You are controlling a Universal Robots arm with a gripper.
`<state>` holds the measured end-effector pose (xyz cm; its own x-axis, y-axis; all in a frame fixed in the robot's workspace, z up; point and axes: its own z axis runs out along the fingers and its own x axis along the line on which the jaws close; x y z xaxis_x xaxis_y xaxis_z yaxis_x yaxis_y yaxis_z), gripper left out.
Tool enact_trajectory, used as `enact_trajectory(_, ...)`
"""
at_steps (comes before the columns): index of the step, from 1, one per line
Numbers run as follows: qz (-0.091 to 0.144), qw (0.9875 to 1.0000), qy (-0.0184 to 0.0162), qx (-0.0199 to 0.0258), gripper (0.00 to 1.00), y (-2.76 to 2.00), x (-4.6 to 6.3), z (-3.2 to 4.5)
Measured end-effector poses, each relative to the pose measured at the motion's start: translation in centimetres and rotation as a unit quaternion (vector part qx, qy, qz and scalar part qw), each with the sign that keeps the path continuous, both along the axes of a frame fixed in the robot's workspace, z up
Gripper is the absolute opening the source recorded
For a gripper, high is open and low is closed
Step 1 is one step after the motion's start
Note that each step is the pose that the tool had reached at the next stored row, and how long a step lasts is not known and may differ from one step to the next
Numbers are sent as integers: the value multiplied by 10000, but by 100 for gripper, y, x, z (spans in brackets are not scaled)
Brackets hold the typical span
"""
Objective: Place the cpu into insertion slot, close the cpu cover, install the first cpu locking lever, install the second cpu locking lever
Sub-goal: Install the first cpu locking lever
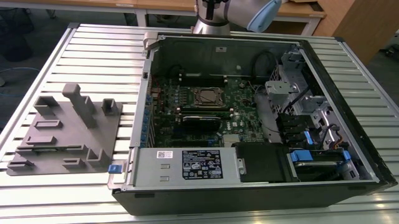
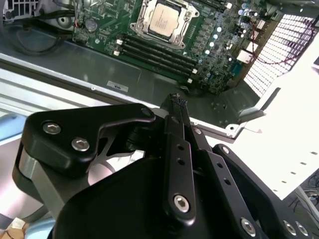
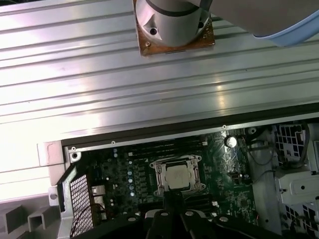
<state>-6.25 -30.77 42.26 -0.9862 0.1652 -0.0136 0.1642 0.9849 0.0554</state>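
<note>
The cpu [image 2: 167,17] [image 3: 178,177], a silvery square chip, lies in the insertion slot [image 1: 197,97] on the green motherboard inside the open case. The cpu cover [image 2: 141,21] [image 3: 160,174], a thin metal frame, lies flat around the chip, whose top shows through its window. I cannot tell how the locking levers stand. My gripper [image 2: 174,99] [image 3: 172,195] hangs well above the board with its black fingers pressed together and nothing between them. In the first wrist view its tips sit just beside the socket.
The computer case [image 1: 324,60] lies open on a slatted metal table [image 1: 93,51]. Memory slots [image 2: 159,52], a black card [image 1: 201,122], a power supply [image 1: 187,163] and drive cages [image 1: 311,154] surround the socket. A grey fixture block [image 1: 68,130] stands at the exterior view's left.
</note>
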Motion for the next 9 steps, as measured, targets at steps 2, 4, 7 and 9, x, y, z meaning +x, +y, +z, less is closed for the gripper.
enact_trajectory(2,0,10000,-1,0,11,-13,0,-36)
enact_trajectory(4,0,10000,0,0,11,-21,0,-74)
enact_trajectory(7,0,10000,0,0,11,-29,0,-127)
enact_trajectory(9,0,10000,0,0,11,-32,0,-164)
